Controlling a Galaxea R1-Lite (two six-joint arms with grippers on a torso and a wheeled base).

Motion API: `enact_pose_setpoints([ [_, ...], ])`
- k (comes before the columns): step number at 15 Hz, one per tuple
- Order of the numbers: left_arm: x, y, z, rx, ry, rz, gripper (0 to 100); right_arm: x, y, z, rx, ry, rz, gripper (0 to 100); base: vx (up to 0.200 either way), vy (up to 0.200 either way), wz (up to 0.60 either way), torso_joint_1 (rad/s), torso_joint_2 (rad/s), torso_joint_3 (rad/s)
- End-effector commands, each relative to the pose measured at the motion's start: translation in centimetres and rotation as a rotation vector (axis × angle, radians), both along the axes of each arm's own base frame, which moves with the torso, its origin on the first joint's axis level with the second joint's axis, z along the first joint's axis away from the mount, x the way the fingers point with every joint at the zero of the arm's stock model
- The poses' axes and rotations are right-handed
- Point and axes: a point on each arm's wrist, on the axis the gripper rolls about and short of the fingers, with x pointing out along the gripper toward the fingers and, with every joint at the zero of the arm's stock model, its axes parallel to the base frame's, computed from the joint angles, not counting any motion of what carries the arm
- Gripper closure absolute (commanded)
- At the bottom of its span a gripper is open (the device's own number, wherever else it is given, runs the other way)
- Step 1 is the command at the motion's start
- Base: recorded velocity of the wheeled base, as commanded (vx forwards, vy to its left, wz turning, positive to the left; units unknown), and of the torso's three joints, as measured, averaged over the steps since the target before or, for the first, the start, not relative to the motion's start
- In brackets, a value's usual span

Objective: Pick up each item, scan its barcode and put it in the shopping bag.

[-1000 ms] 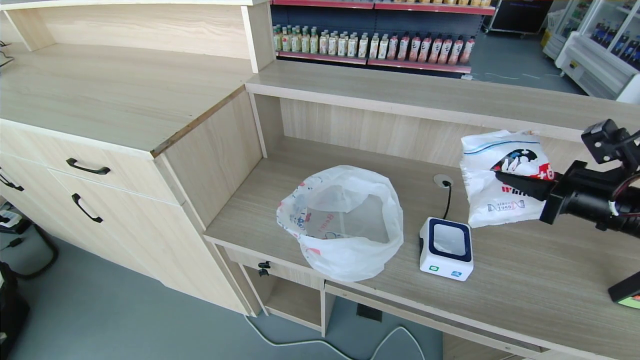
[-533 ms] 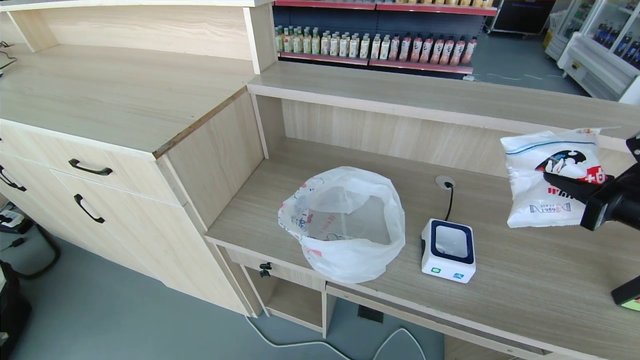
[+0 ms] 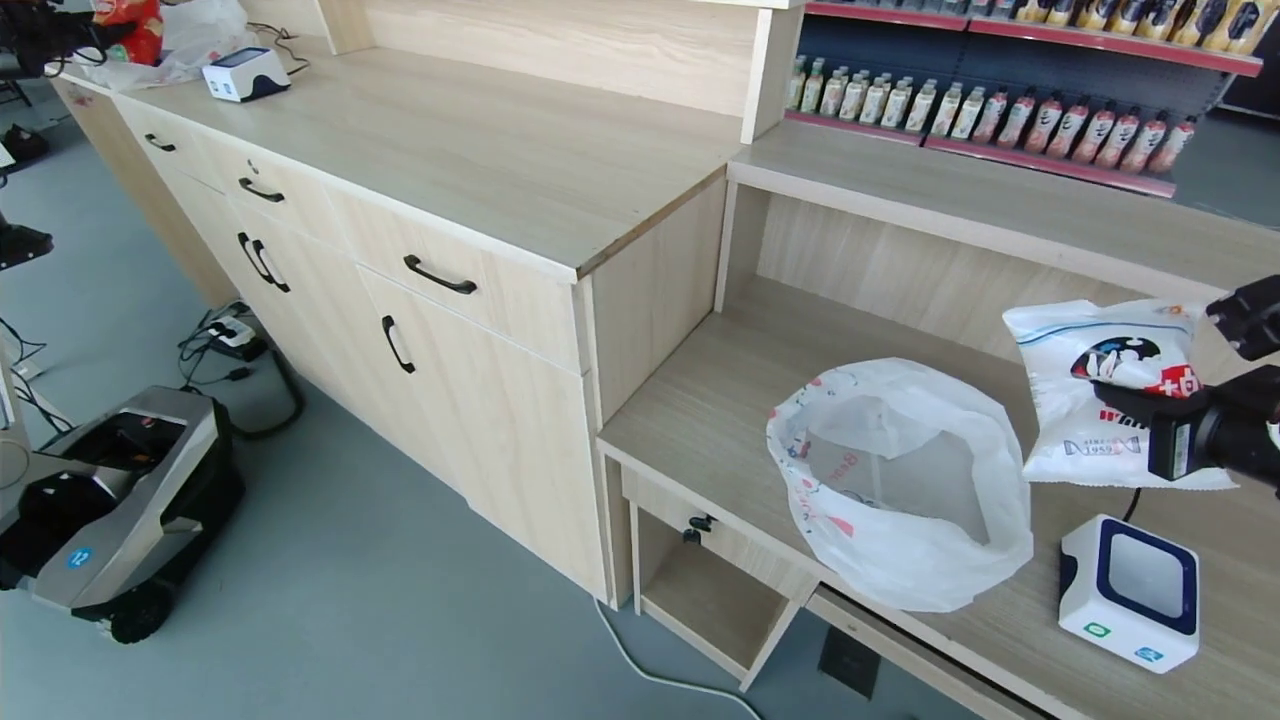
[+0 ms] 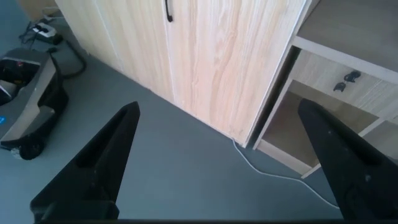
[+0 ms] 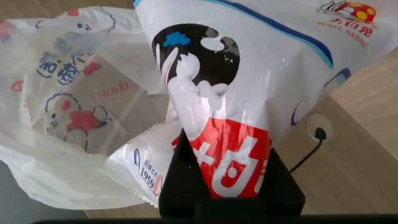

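My right gripper (image 3: 1128, 402) is shut on a white snack bag (image 3: 1100, 385) with a black, red and blue print, holding it in the air above the low counter. The snack bag hangs beside the right rim of the open white shopping bag (image 3: 900, 480) and above the white-and-blue barcode scanner (image 3: 1130, 590). In the right wrist view the snack bag (image 5: 249, 74) covers the gripper (image 5: 227, 158), with the shopping bag (image 5: 62, 112) just behind it. My left gripper (image 4: 217, 109) is open, high over the grey floor beside the cabinet.
A tall cabinet with drawers (image 3: 440, 270) stands left of the low counter (image 3: 700, 400). Behind is a shelf of bottles (image 3: 1000, 110). A second scanner (image 3: 245, 72) sits far left. A wheeled machine (image 3: 110, 490) and cables lie on the floor.
The head camera has swung left, shifting the whole scene right. The right gripper first carried the snack bag rightward, then back toward the shopping bag, and it now hangs above the scanner.
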Motion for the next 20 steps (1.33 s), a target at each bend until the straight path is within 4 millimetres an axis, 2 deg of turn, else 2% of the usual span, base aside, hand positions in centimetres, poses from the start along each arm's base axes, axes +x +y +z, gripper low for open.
enact_pose_setpoints([
  [1,0.0,0.0,0.0,0.000,0.000,-0.001,0,2.8,-0.6,-1.8,0.031,0.064,-0.005,100,0.000,0.000,0.00,0.000,0.00,0.000],
  [4,0.0,0.0,0.0,0.000,0.000,-0.001,0,7.1,-0.1,-4.6,0.089,0.068,0.036,100,0.000,0.000,0.00,0.000,0.00,0.000],
  [8,0.0,0.0,0.0,0.002,0.000,-0.001,0,10.3,1.2,-8.1,0.117,0.073,0.165,100,0.000,0.000,0.00,0.000,0.00,0.000],
  [12,0.0,0.0,0.0,0.000,0.000,-0.001,0,11.0,2.4,-9.9,0.119,0.096,0.202,100,0.000,0.000,0.00,0.000,0.00,0.000],
  [17,0.0,0.0,0.0,0.000,0.000,-0.001,0,11.7,2.4,-12.0,0.131,0.138,0.242,100,0.000,0.000,0.00,0.000,0.00,0.000],
  [20,0.0,0.0,0.0,0.000,0.000,-0.001,0,11.9,2.6,-12.2,0.144,0.118,0.318,100,0.000,0.000,0.00,0.000,0.00,0.000],
])
